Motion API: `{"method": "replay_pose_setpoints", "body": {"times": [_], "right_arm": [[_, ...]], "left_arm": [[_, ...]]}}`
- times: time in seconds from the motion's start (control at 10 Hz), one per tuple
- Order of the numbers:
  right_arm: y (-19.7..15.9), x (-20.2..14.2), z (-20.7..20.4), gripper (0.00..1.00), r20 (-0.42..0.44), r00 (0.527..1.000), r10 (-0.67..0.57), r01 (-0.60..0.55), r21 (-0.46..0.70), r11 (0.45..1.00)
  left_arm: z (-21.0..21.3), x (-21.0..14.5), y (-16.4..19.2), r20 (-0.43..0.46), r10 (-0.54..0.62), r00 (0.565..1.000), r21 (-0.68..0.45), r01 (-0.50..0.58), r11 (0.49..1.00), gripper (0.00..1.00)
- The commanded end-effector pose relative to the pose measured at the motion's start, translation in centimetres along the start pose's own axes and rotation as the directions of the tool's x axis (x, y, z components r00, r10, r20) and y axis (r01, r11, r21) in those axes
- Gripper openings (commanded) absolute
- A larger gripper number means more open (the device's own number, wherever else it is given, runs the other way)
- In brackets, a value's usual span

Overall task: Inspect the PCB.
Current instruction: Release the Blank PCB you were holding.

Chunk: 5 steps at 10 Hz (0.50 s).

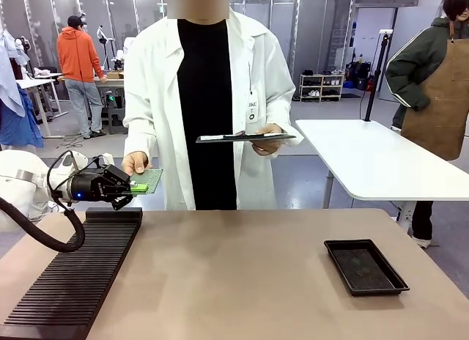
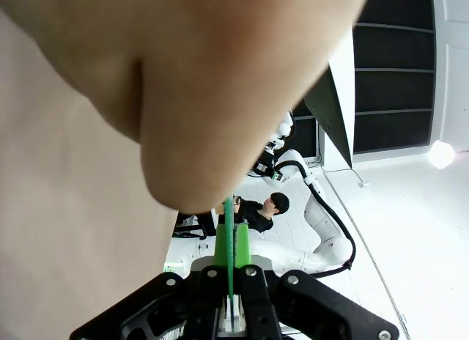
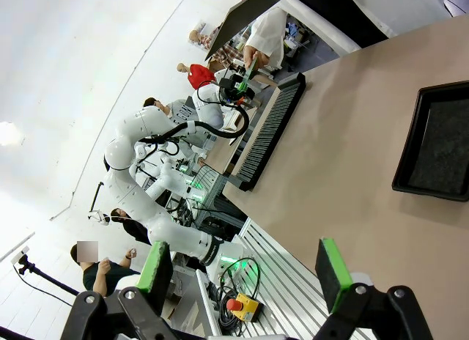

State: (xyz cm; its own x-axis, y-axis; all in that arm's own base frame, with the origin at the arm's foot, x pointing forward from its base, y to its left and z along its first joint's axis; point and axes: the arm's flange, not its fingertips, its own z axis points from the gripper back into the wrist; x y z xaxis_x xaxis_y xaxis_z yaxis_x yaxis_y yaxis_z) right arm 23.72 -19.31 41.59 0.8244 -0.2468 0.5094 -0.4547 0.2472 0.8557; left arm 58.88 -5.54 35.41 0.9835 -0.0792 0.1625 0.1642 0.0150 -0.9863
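- Currently, in the front view, the left gripper (image 1: 129, 187) is reaching in from the left and hovering above the far end of a black slotted rack (image 1: 80, 270). Its green pads are starting to open around the left end of the PCB (image 1: 149, 180). The board is hanging roughly flat in the air, off the desk (image 1: 234, 274). The person's hand (image 1: 135, 163) is holding the same board just beside the gripper. The person's other hand (image 1: 268, 141) is keeping a clipboard (image 1: 245, 138) level at chest height. The rack is lying along the desk's left side, and a shallow black tray (image 1: 365, 267) is sitting well apart on the right.
- In the left wrist view, the two green pads (image 2: 242, 245) are parting around the PCB, which is showing edge-on as a thin green line between them. The person's hand is looming large and blurred just beyond, covering the board's far part.
- In the right wrist view, the right gripper (image 3: 243, 270) is hanging wide open with nothing between its pads, high over the desk. The tray is lying at the picture's right edge. Farther off, the left gripper is opening around the PCB near the rack's far end, with the person's hand on the board too.
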Motion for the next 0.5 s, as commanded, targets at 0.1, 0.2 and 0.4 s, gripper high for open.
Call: {"method": "replay_pose_setpoints", "body": {"times": [0.1, 0.2, 0.4], "right_arm": [[0.03, 0.09, 0.16, 1.0, 0.01, 1.0, 0.017, -0.017, 0.007, 1.0], [0.03, 0.09, 0.16, 1.0, 0.01, 1.0, 0.017, -0.017, 0.007, 1.0], [0.03, 0.09, 0.16, 1.0, 0.01, 1.0, 0.017, -0.017, 0.007, 1.0]], "left_arm": [[0.17, -0.11, -0.22, -0.014, -0.009, 1.0, -0.005, 0.009, 1.0, 0.35], [0.26, -0.15, -0.33, -0.013, -0.015, 1.0, -0.011, 0.015, 1.0, 0.49], [0.52, -0.24, -0.38, -0.009, -0.02, 1.0, -0.011, 0.019, 1.0, 0.8]]}}
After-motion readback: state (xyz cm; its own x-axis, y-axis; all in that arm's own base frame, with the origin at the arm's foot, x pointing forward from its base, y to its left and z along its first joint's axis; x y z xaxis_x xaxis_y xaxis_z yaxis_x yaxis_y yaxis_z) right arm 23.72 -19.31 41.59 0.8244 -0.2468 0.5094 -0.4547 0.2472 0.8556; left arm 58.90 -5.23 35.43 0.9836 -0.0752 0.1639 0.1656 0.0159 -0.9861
